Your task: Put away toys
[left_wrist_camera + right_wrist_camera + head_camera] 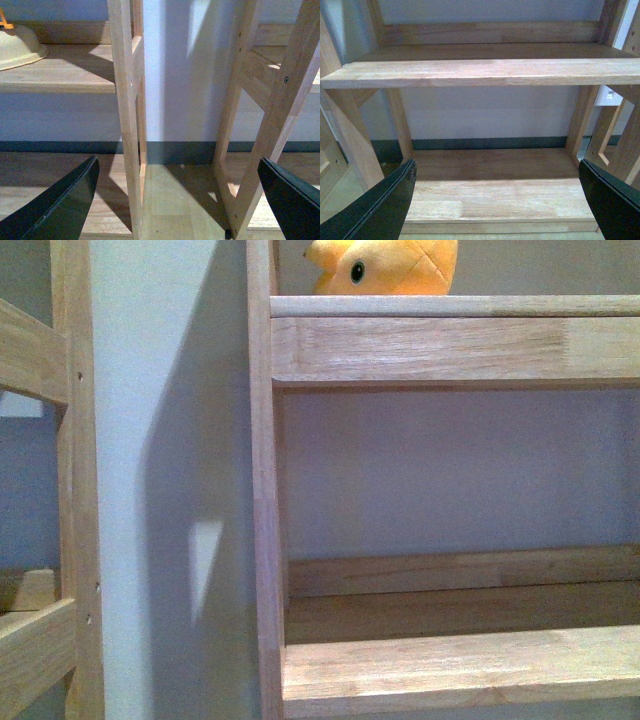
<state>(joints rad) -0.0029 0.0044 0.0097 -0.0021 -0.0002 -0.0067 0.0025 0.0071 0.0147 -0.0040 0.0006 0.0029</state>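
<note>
Plush animal (385, 267) on upper shelf (450, 306), face pointing left.

We found the front view dim and soft, with a bluish cast on the wall (170, 440) and fine grain throughout. A broad shadow of the shelf post (264, 490) fell leftward across that wall, broken by one pale patch of light (205, 560) — so the light came from the right. The plush animal (385, 265) was the one saturated spot, slightly blurred. In the left wrist view, sunlit strips crossed the floor (170, 200) beside hard diagonal shadows. The right wrist view was evenly lit — its upper shelf (485, 70) brighter, the space beneath shaded. Both hands' fingers (60, 205) (612, 200) showed out of focus, near-black.
</note>
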